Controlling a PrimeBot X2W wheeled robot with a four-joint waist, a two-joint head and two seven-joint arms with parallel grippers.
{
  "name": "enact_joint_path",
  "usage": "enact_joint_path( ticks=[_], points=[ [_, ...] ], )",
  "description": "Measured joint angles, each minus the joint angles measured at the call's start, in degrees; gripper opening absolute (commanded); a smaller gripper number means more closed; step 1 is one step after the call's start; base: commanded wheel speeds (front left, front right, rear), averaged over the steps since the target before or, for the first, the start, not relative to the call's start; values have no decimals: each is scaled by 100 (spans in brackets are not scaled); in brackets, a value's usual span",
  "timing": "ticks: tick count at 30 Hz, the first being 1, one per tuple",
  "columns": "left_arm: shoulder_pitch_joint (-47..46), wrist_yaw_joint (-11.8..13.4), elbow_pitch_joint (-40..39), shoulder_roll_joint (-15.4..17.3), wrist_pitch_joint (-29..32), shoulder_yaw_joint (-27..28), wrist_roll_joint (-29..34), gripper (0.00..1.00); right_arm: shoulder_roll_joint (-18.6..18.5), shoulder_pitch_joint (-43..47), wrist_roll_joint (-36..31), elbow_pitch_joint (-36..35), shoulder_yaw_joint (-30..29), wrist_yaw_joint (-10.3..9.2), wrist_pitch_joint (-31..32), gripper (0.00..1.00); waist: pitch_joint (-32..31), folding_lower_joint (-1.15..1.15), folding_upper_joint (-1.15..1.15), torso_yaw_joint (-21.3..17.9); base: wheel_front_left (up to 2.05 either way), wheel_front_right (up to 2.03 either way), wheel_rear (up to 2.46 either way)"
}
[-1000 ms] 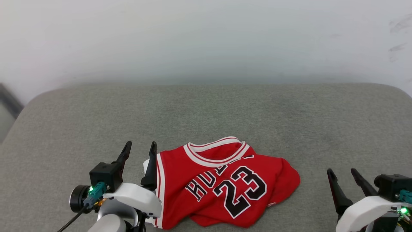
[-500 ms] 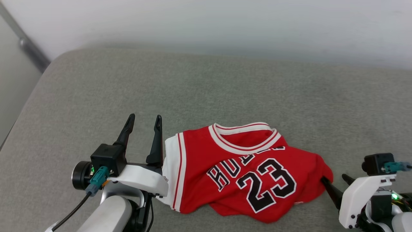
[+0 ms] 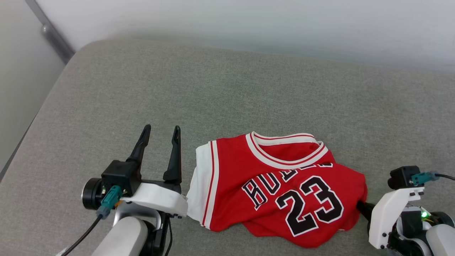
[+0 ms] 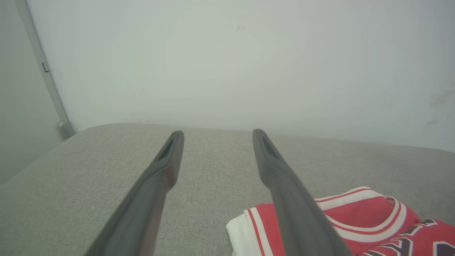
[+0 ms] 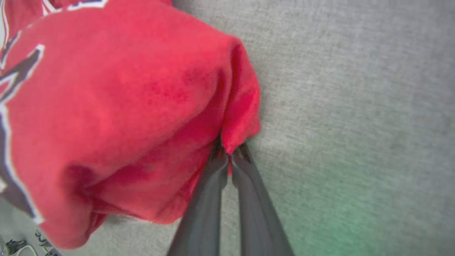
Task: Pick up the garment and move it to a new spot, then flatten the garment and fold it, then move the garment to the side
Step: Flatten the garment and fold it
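Garment [image 3: 284,177] lies on grey cushion [image 3: 249,89], red edge pinched by right end effector [image 5: 230,154]; left end effector [image 3: 161,129] spread beside sleeve [image 3: 199,177].

You have a grey, woven, padded surface [image 3: 249,89] in front of you, rounded at its far left corner and running back to a plain pale wall [image 3: 249,17]. At the left, a grey strip [image 3: 58,44] runs up that wall, with a small round fitting on it just above the surface's corner. Towards the wall's right side you can make out a few faint dark scuffs [image 4: 439,97].
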Motion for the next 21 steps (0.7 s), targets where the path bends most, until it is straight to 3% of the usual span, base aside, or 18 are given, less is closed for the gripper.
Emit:
enact_joint_path(
  ticks=[5,13,17,21],
  points=[
    [161,-91,105,-53,0,130,67,100,-99,-129,15,-54,222,8,-521,0,-141,0,0,-104,0,0,0],
    [335,-188,266,-69,-1,225,99,100,-350,-380,-390,-811,102,8,-1456,0,-440,0,0,-432,0,0,0],
    [435,-223,341,-63,0,221,70,100,-334,-183,-413,-1497,530,8,-1430,0,-609,0,0,-602,0,0,0],
    [512,-224,365,-54,0,216,34,100,-298,354,-226,-2123,1299,8,-989,0,-721,0,0,-758,0,0,0]
  ],
)
